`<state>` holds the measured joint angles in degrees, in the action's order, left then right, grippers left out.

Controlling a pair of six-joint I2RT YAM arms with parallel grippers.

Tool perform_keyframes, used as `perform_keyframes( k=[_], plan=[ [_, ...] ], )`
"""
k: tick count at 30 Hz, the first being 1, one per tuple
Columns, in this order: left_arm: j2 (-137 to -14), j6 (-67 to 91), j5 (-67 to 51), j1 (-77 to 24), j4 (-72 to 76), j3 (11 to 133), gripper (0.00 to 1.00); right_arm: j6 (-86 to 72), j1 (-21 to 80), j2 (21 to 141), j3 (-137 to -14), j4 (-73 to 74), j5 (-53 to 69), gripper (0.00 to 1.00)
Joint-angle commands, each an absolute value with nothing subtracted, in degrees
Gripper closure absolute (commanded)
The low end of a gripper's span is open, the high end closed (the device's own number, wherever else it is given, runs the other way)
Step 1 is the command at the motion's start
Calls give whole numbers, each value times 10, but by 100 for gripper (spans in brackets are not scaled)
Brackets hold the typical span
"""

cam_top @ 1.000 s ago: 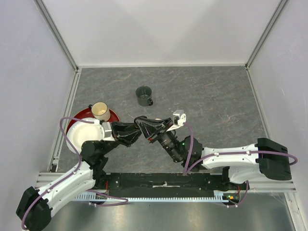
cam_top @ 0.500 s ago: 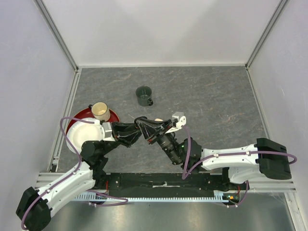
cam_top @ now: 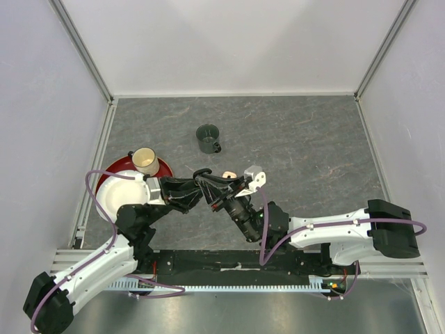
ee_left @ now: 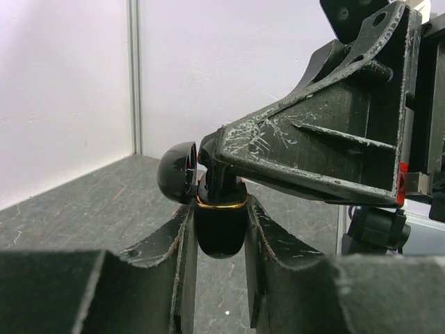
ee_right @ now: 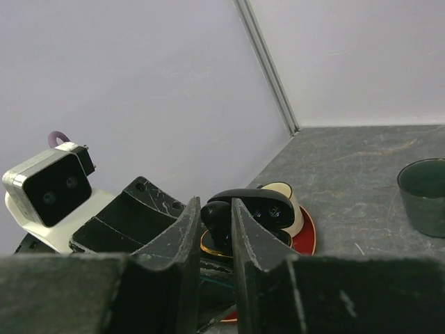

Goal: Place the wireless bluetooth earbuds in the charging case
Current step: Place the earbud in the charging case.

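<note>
My left gripper (ee_left: pixel 219 209) is shut on the black charging case (ee_left: pixel 221 233), which has a gold rim and its lid (ee_left: pixel 177 170) swung open to the left. Right above it, my right gripper (ee_right: pixel 214 207) is shut on a black earbud (ee_right: pixel 215 214), and the earbud's lower end reaches the case's gold rim (ee_right: pixel 217 248). How deep it sits is hidden by the fingers. Seen from above, both grippers meet over the table's near middle at the case (cam_top: pixel 203 175). No other earbuds can be made out.
A dark green mug (cam_top: pixel 208 138) stands further back. A cream mug (cam_top: pixel 145 161) sits on a red plate (cam_top: pixel 111 174) at the left, with a white dish (cam_top: pixel 124 198) beside it. A small cream thing (cam_top: pixel 228 174) lies by my right wrist.
My right wrist has shifted slightly left and nearer, bringing the earbud closer onto the case. The left arm has held still.
</note>
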<state>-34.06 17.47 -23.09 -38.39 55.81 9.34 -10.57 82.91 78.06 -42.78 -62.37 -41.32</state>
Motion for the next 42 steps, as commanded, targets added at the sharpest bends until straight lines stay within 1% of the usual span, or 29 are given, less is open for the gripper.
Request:
perform_keyframes(
  k=[1,8,12,14,19,24,28,33,42],
  plan=[
    [-327,170,-216,-385,610,104,98,-80,846,794,-440,-593,-419,100],
    [-328,169,-209,-385,606,104,98,-48,860,791,-452,-558,-431,100],
    [-325,169,-207,-385,605,101,98,-43,861,783,-454,-536,-432,93],
    [-326,169,-206,-385,603,101,98,-43,861,780,-454,-532,-432,86],
    [-326,168,-205,-385,600,103,98,-44,862,770,-452,-530,-431,82],
    [-330,170,-205,-385,599,105,98,-46,862,762,-451,-525,-427,82],
    [-330,171,-207,-384,599,105,98,-47,862,758,-451,-523,-426,74],
    [-328,171,-207,-385,595,105,98,-46,861,750,-453,-525,-428,72],
    [-329,170,-213,-384,591,109,98,-43,862,747,-459,-537,-425,65]
  ],
)
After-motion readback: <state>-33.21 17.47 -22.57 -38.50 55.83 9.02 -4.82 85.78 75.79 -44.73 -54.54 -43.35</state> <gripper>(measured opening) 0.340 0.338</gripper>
